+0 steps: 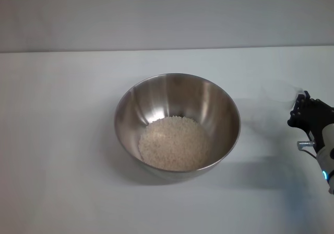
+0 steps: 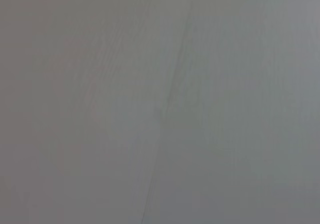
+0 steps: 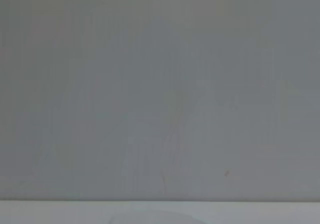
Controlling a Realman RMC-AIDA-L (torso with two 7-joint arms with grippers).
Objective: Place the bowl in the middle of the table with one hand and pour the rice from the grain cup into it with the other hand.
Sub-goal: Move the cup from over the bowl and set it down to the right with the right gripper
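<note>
One bowl sits in the middle of the white surface, upright and steady, its shiny steel wall catching the light. Inside it lies one loose pile of rice, pale grains heaped on the floor of the bowl and spread toward the near wall. Over on the right, one grain cup shows faintly, clear plastic against the white, well apart from the bowl and level with its far rim. Right at the cup's right side is the right tool, black, coming in from the right edge with the arm behind it; it sits against the cup, though whether its fingers are clamped on the plastic or standing apart, I cannot tell from here. The cup looks see-through all the way, with no grains to make out in it. The left tool does not show in any view. The left wrist view gives only a plain grey-white expanse with a faint seam. The right wrist view gives a grey wall above a pale strip of the surface. So the count: one bowl, one cup, one pile of rice, one tool in sight
</note>
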